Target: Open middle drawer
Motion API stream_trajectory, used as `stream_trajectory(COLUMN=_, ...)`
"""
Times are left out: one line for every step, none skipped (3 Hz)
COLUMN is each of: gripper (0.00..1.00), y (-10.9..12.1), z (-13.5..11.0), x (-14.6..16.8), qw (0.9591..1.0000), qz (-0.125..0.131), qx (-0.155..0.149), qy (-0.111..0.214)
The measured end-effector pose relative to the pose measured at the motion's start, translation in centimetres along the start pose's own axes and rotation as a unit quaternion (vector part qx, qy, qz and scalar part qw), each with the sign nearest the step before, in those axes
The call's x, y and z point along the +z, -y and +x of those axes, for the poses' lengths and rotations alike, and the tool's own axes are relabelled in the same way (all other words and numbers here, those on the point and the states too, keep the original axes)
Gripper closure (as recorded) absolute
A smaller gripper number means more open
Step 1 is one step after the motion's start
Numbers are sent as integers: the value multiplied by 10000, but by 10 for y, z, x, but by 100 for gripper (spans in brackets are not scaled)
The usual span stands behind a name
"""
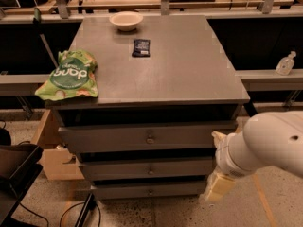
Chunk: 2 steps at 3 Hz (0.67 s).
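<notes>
Gripper (pixel 218 187): low on the right of the cabinet, out on the end of the white arm (pixel 265 145) that reaches in from the right edge.
Claw state: open or closed, I cannot tell from here; only cream-coloured parts poke out from behind the wrist.
Middle drawer (pixel 118 169): second grey front down the stack, between the taller top front (pixel 104 138) and the narrower bottom front (pixel 123 191); it looks pushed in.
Knob (pixel 150 170): small, round, dead centre of the middle front, nothing touching it.
Drawer against claw: the knob sits to the left of the claw and about level with its middle, clearly apart; the claw hangs by the right ends of the middle and bottom fronts.
Contact: whether the claw touches the fronts, I cannot say.
Cabinet top (pixel 189 70): green snack bag (pixel 71 77) at the front left corner, white bowl (pixel 126 20) at the back, dark packet (pixel 141 47) just in front of the bowl.
Right ledge: clear pump bottle (pixel 286 64), upright.
</notes>
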<state>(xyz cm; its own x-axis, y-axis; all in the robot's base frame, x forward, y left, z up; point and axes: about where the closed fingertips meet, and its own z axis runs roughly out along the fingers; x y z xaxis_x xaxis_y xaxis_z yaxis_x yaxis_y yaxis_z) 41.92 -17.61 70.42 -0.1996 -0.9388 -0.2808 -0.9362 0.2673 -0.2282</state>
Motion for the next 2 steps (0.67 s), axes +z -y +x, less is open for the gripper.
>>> stream_trajectory(gripper=0, y=-12, z=-6, x=50, qw=9995, qz=300, qx=-82, qy=-91)
stream_trajectory(gripper=0, y=5, z=-8, x=50, qw=9975, qz=704, qx=50, qy=-15)
